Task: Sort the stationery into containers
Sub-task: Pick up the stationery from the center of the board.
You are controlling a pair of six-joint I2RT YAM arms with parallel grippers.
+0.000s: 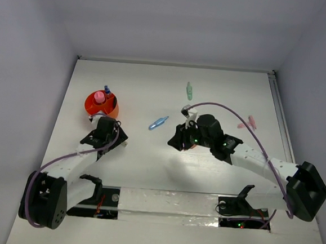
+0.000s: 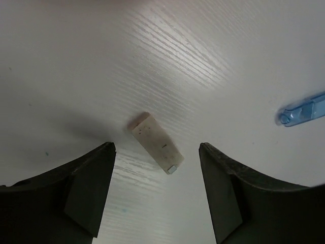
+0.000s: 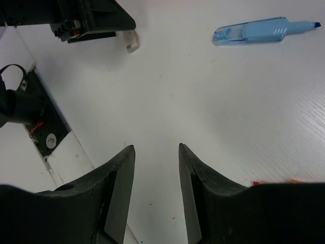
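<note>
The left gripper (image 2: 156, 152) hangs over the white table (image 1: 227, 93) with its jaws wide. A small beige-grey piece (image 2: 155, 142) lies flat between them, touching neither finger. The right gripper (image 3: 156, 150), at the centre of the overhead view, has its jaws narrowly parted with only bare table between them. A light blue marker (image 3: 254, 31) lies between the two arms. The round orange-red cup (image 1: 88, 102) sits at left centre of the overhead view, just above the left gripper, with a pink tube (image 1: 99, 96) and a blue-white marker (image 1: 107, 90) standing in it. A green marker (image 1: 189, 91) lies upper centre, and a small pink item (image 1: 247, 124) lies at the right.
</note>
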